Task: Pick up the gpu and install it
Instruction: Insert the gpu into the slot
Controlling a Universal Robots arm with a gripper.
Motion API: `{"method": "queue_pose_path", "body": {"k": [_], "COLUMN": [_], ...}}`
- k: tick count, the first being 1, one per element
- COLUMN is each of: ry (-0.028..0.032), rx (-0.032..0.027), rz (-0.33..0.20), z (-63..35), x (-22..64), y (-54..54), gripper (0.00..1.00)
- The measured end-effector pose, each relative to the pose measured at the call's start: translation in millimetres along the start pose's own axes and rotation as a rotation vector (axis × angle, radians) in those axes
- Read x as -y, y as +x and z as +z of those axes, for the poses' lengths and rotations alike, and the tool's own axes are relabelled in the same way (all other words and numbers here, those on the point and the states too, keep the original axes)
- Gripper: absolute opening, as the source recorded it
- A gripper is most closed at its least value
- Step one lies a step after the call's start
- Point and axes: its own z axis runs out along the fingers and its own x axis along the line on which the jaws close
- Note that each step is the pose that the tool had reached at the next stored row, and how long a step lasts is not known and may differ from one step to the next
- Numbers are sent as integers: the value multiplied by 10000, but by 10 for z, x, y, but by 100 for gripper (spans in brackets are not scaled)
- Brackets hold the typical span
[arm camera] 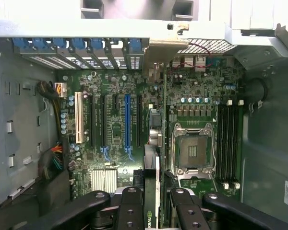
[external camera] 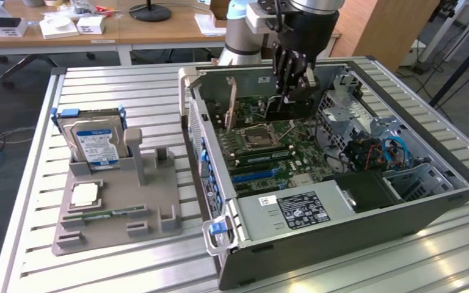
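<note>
The black gripper (external camera: 292, 88) hangs in the upper middle of the exterior view, reaching down into the open case (external camera: 365, 226). It pinches the gpu (external camera: 287, 110), a thin, flat, dark card that stands on its edge. The gpu is low inside the case, over the green board (external camera: 295, 160), just past the square metal socket (external camera: 261, 137). I cannot tell if the card touches the board.

In the wrist view the gripper (arm camera: 153, 211) has thick black fingers (arm camera: 129, 208) with round bolts, pressed on both sides of the gpu (arm camera: 151, 191). The card looks like a thin strip here, with a small green logo on it. Beside it are long thin slots, one blue (arm camera: 127, 120) and one white (arm camera: 78, 117), and the shiny socket (arm camera: 192, 151).

The case is a big dark metal box lying on its side on a table (external camera: 22, 244) made of silver ribbed bars. At the exterior view's left sits a flat grey tray (external camera: 120, 201). In it stand a silver drive (external camera: 96, 143) with a blue label, a square chip (external camera: 83, 195) and a thin green stick (external camera: 104, 213).
</note>
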Motion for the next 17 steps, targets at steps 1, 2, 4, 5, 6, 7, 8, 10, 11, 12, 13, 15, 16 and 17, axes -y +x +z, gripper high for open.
{"method": "queue_pose_path", "body": {"k": [1, 2, 4, 5, 6, 7, 8, 10, 11, 12, 13, 15, 16, 17], "ry": [0, 1, 1, 0, 1, 0, 0, 0, 0, 0, 0, 0, 0, -1], "rx": [1, 2, 5, 9, 13, 16, 18, 21, 22, 23, 24, 25, 26, 26], "rz": [-1, -3, -1, -1, -1, 0, 0, 1, 0, 0, 0, 1, 1, 0], "z": [1, 0, -2, -2, -2, -3, -4, -4, -5, -5, -6, -7, -7, -7], "x": [1, 1, 2, 2, 1, 0, -2, -9, -12, -14, -17, -23, -25, -26], "y": [4, 14, 50, 69, 87, 104, 121, 147, 161, 173, 186, 206, 214, 221], "gripper": [26, 26, 26, 26, 26, 26, 26, 26, 26, 26, 26, 26, 26, 26]}}
